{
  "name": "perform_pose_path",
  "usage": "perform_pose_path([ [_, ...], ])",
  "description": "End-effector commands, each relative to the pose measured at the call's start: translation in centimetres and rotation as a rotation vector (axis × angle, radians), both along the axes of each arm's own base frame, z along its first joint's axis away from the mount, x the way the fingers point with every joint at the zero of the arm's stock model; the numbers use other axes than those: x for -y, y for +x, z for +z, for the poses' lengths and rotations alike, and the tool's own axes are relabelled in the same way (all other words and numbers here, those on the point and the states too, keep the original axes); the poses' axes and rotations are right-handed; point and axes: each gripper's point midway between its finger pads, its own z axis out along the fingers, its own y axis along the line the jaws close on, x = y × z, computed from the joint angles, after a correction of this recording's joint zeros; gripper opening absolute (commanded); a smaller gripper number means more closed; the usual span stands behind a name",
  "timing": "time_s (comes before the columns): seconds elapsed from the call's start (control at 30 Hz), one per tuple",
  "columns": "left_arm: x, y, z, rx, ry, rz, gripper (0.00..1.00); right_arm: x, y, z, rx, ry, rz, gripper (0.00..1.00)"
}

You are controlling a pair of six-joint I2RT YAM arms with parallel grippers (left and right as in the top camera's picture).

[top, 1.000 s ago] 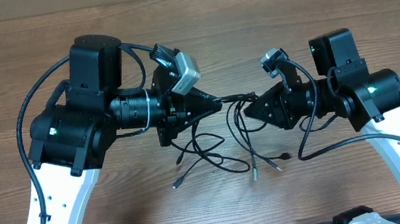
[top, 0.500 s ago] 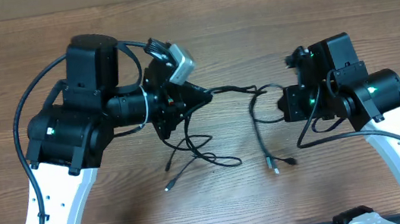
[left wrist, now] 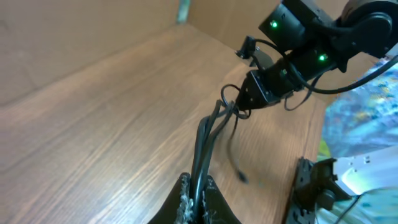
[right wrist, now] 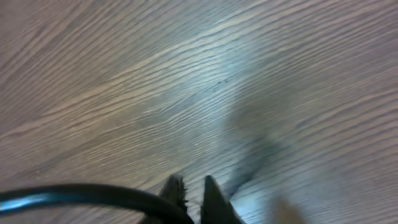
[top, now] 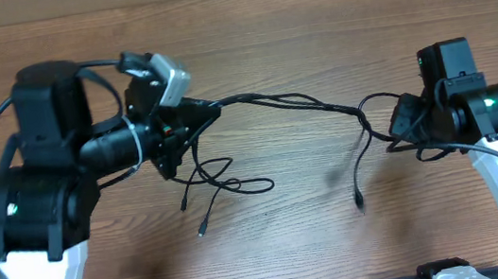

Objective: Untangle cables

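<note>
Left pincer (top: 214, 108) clamped shut on cables (top: 292, 103). Right pincer (top: 398, 127) nearly closed, gripping their other end. Cables span between both pincers above worktop (top: 310, 18); loose loops hang near left pincer, one end dangles.

Robotics lab, wood-grain table (top: 313, 36), left arm (top: 47, 202), right arm (top: 494, 119)

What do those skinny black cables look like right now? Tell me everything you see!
The cables are thin black cords, a few bunched together. The left gripper pinches the bunch. From there they stretch across the wooden table to the right gripper, though its hold isn't clear. Loose loops hang below the left gripper, and one strand hangs near the right one. The ends carry small dark plugs.
</note>
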Motion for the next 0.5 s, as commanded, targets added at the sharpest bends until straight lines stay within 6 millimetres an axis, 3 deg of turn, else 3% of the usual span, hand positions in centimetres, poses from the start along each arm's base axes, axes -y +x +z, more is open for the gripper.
perform_pose_path([
  [0.0,-1.4,-0.8,2.3,0.073,-0.017,0.054,0.04,1.9,0.1,0.2,0.009,-0.043,-0.065,0.20],
  [0.23,-2.8,-1.0,3.0,0.104,-0.018,0.109,0.04,2.3,0.1,0.2,0.009,-0.051,-0.071,0.55],
  [0.47,-3.5,-1.2,3.4,0.124,-0.018,0.135,0.04,2.3,0.0,0.2,0.006,-0.052,-0.071,0.68],
])
